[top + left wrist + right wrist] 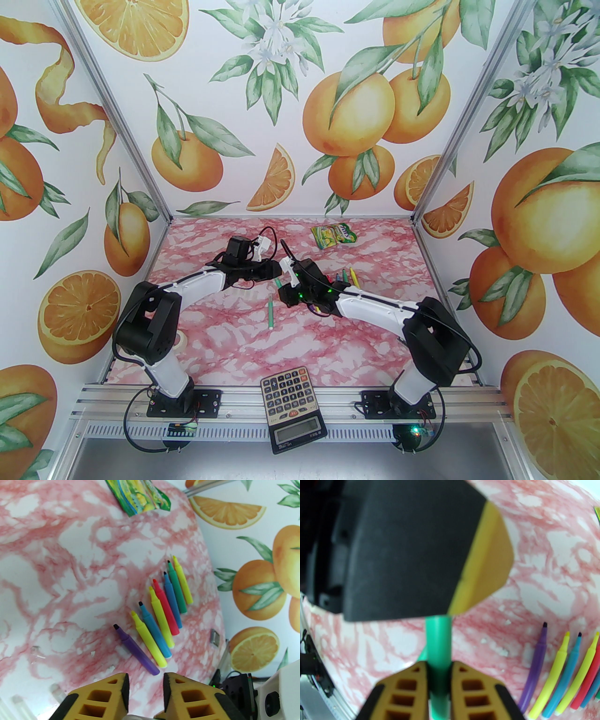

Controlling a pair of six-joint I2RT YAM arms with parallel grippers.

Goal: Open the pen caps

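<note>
My right gripper (pixel 438 664) is shut on the barrel of a green pen (pixel 438 641), held off the table at mid-table (pixel 277 282). My left gripper (pixel 276 273) meets it from the left. One left finger (pixel 487 557) covers the pen's far end, so the pen cap is hidden there. In the left wrist view the left gripper (pixel 145 676) has its jaws apart, with a pale piece and a bit of green deep between them. Several uncapped pens (pixel 161 616) lie in a row to the right (pixel 344 276). Another green pen (pixel 271 315) lies alone.
Clear loose caps (pixel 35 650) lie on the pink marble table (pixel 225 337). A green snack bag (pixel 333 234) sits at the back, a calculator (pixel 293 408) at the front edge and a tape roll (pixel 180 340) beside the left arm.
</note>
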